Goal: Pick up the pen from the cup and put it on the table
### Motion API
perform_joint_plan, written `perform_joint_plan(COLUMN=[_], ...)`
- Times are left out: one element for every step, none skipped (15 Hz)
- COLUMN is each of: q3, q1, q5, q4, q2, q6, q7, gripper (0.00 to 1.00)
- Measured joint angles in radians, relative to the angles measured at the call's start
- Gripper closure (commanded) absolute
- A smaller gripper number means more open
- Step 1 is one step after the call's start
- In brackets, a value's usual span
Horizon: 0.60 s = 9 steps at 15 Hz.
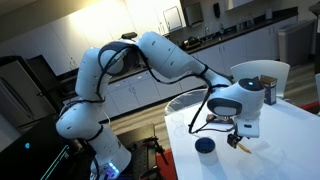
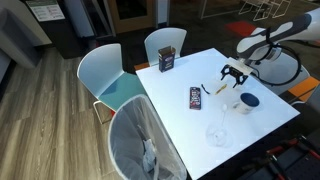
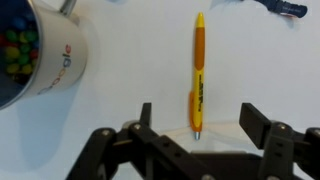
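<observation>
In an exterior view: gripper (image 1: 240,130) hanging low over table (image 1: 290,135), cup (image 1: 205,146) near.
In an exterior view: pen (image 2: 213,89) lying flat on table, outside cup, near black bar (image 2: 195,97).
Wrist view: jaws spread apart, gripping nothing, flanking pen's lower end without contact.

Pen (image 3: 199,75) yellow-orange; cup (image 1: 205,146) white, dark blue inside; table (image 2: 175,85) white.

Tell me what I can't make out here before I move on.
Cup: wrist view, cut off by the left and top edges.
Pen: its print is blurred in the wrist view; too small in an exterior view.
Dark object: wrist view, cut off by the top edge.
</observation>
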Motion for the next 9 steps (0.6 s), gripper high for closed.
perform_joint_plan(q3=[-0.013, -0.026, -0.041, -0.058, -0.077, -0.096, -0.114, -0.129, -0.143], q1=[0.015, 0.029, 0.045, 0.063, 0.082, 0.102, 0.121, 0.137, 0.15], q5=[-0.005, -0.01, -0.024, -0.043, -0.067, -0.093, -0.123, -0.153, -0.187], q4=[-0.018, -0.044, -0.079, -0.121, -0.167, -0.217, -0.267, -0.315, -0.363], q2=[-0.025, -0.058, -0.1, -0.147, -0.199, -0.253, -0.309, -0.361, -0.415], q6=[0.001, 0.002, 0.004, 0.01, 0.016, 0.022, 0.033, 0.043, 0.054], q7=[-0.004, -0.013, -0.014, -0.014, -0.013, -0.013, -0.009, -0.004, 0.009], gripper=[0.0, 0.0, 0.0, 0.0, 0.0, 0.0, 0.0, 0.0, 0.0])
